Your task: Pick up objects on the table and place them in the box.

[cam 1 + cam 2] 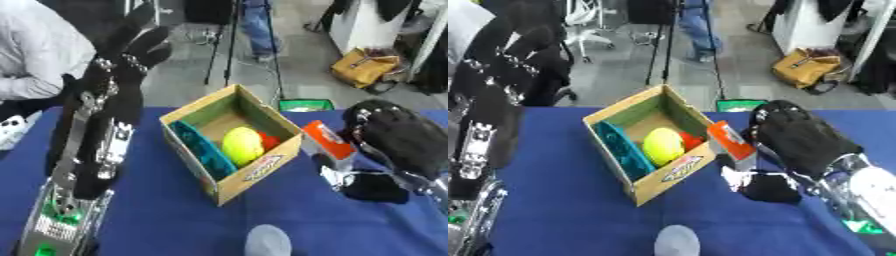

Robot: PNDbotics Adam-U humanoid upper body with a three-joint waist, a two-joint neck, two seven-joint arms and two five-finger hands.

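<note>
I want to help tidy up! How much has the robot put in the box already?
Done: the box holds a yellow ball, a teal thing and something red. In hand: the right hand is at an orange and white pack beside the box. Left: that pack and a grey round thing.

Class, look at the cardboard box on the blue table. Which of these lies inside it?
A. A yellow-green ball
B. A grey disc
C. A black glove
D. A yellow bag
A: the yellow-green ball sits inside the cardboard box, next to a teal object and something red.
</note>
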